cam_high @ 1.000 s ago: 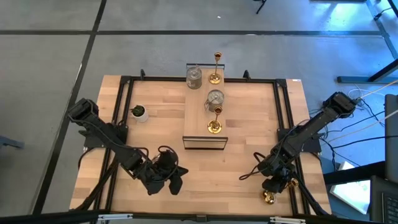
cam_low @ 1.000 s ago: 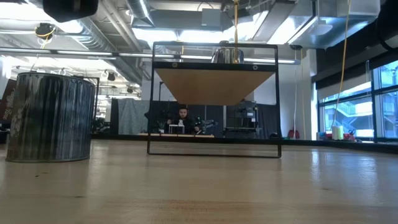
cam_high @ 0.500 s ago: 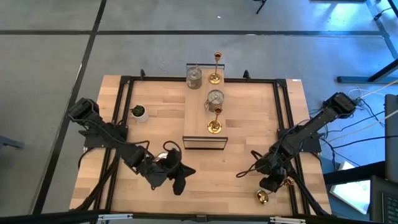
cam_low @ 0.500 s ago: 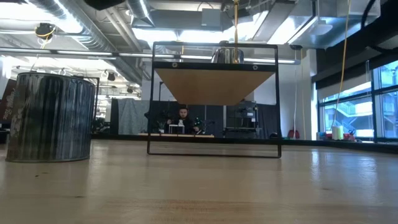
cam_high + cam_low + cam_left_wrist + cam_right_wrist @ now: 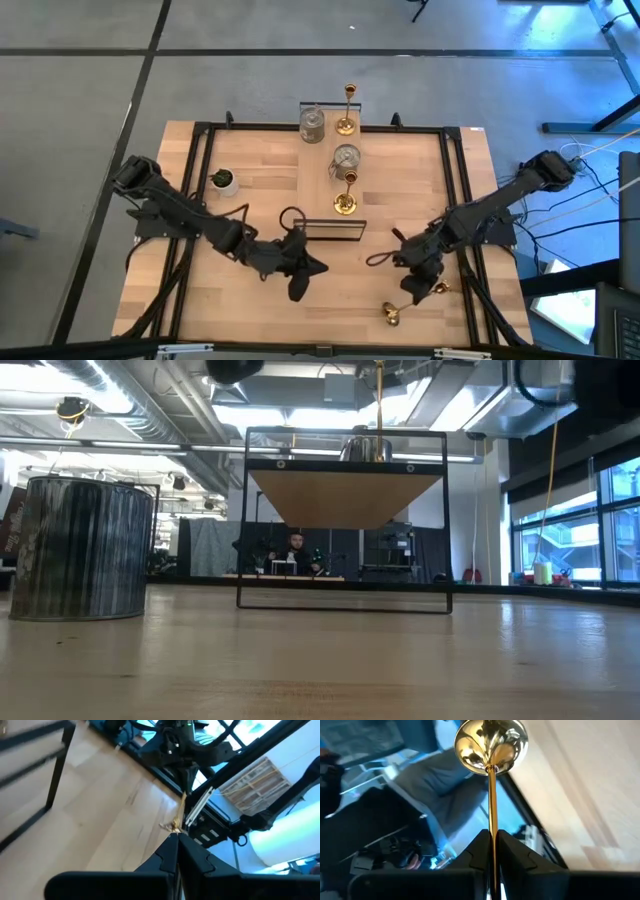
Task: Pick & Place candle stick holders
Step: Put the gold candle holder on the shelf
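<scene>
Wooden counter (image 5: pixel 400 190) seen from above. Right gripper (image 5: pixel 491 851) hung over counter's near right part, jaws pinching stem of slim gold candlestick (image 5: pixel 402 301), round base (image 5: pixel 490 741) pointing outward. Left gripper (image 5: pixel 298 276) sat near counter's middle, jaws pressed together, holding nothing. Raised wooden shelf (image 5: pixel 318 195) carried two gold candlesticks (image 5: pixel 345 195) and two squat silver holders (image 5: pixel 346 156). Small potted plant (image 5: pixel 223 181) stood at left.

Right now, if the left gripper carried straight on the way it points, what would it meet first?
Probably the gold candlestick held in the right gripper; it lies dead ahead of the shut left gripper in the left wrist view, though depth is unclear.
</scene>
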